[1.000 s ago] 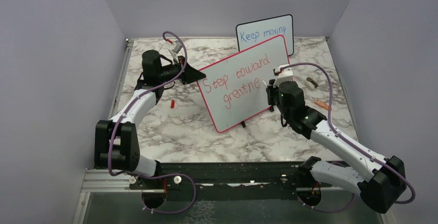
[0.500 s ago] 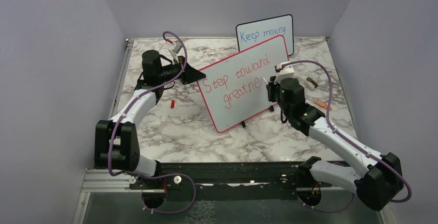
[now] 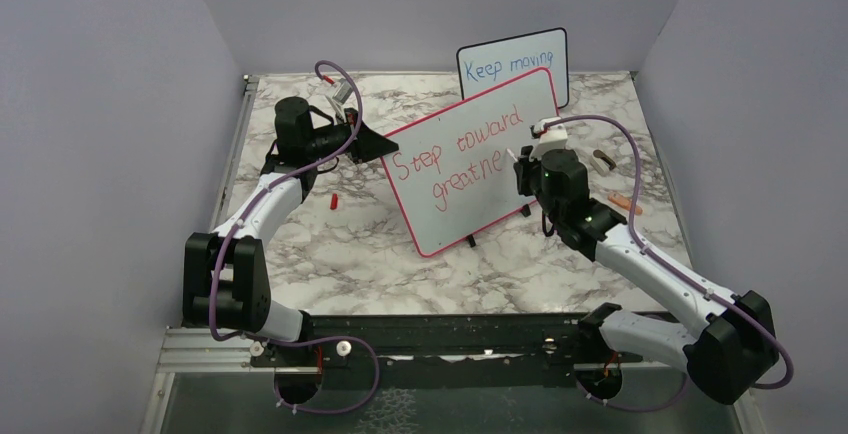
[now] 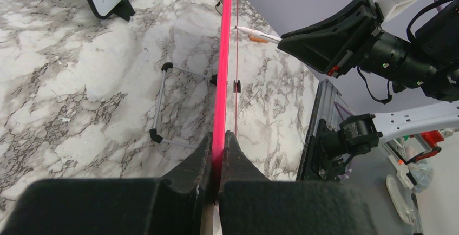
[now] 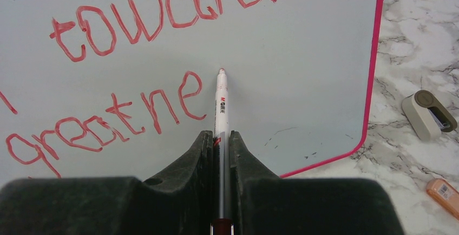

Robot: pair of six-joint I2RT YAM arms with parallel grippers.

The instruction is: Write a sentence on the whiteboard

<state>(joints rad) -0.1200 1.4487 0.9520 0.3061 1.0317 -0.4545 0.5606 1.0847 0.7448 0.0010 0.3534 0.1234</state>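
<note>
1. Two grippers busy: left gripper (image 4: 218,137) clamped on the whiteboard (image 3: 455,222) left edge; board stands upright mid-table (image 3: 330,254).
2. Right gripper (image 5: 219,136) clenched on marker (image 5: 221,102), tip just right of "greatne".
3. Sentence (image 3: 455,161) reads "Step toward greatne", unfinished.
</note>
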